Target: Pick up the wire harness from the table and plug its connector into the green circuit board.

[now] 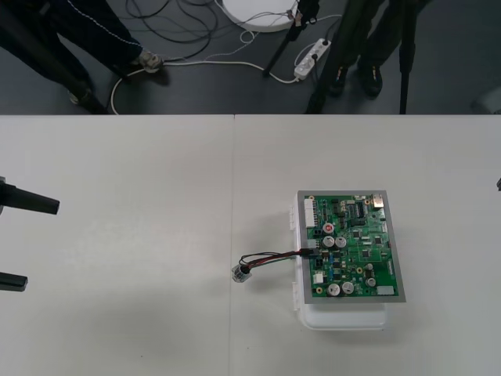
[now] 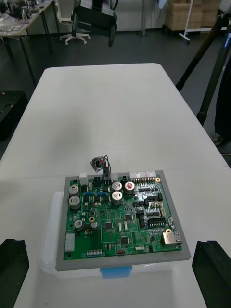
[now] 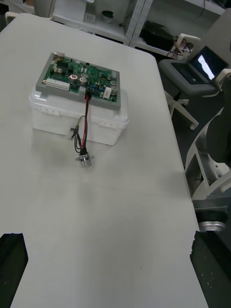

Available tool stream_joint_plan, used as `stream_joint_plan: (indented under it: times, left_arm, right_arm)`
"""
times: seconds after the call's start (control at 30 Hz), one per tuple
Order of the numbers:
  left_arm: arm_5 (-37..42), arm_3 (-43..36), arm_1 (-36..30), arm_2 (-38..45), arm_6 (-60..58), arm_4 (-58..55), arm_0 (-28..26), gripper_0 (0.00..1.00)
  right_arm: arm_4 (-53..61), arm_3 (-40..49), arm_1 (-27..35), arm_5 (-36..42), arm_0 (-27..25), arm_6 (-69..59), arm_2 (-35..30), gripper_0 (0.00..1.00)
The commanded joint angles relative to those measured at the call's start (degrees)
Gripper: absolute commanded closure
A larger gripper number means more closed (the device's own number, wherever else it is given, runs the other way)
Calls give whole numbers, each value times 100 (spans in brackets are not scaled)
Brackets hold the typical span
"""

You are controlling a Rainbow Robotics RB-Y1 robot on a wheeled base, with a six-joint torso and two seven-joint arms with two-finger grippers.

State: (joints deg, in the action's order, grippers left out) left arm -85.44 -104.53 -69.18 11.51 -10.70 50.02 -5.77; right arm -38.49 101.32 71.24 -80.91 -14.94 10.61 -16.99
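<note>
Black fingers [image 3: 12,267] of the left gripper [image 3: 110,272], seen from the left wrist: standing far apart, nothing between them, bare table [image 3: 120,207] directly ahead. Well ahead of these jaws lies the wire harness [image 3: 83,139]. Its metal socket [image 3: 85,160] hangs above the table on the side nearest the jaws. Its wires rise to the plug [image 3: 87,96], seated at the near edge of the green circuit board [image 3: 79,82]. Under the board, beyond the socket, sits the white base [image 3: 77,120].

From the right wrist: right gripper [image 2: 113,272], fingers [image 2: 211,269] spread wide, holding nothing. Just ahead of the jaws is the green circuit board [image 2: 120,216] on its white base [image 2: 48,240]. Past the board's far edge is the wire harness [image 2: 100,166], its socket above the table.

From the front: left gripper [image 1: 41,243] at its own side of the table [image 1: 141,235], jaws wide, well apart from the board [image 1: 352,251]. The socket [image 1: 241,272] lies between these jaws and the board, much nearer the board. The plug [image 1: 311,247] sits at the board's edge facing the jaws.
</note>
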Motion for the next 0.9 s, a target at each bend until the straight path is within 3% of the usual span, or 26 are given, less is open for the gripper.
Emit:
stream_joint_plan:
  times: [0.03,0.33,0.6,0.9]
  left_arm:
    - [-78,-137,-368,246,6,-141,-144,0]
    - [-69,-129,-579,264,-38,-299,-144,0]
    - [-69,-6,-614,246,-38,-255,-144,0]
    - [-69,-6,-614,246,-46,-247,-135,0]
  right_arm:
    - [157,80,365,-74,-79,-208,-340,0]
    - [-431,107,523,-215,-88,-366,-384,0]
    - [-669,247,523,-725,-79,-1447,-525,0]
    - [-827,397,444,-725,-79,-1491,-604,0]
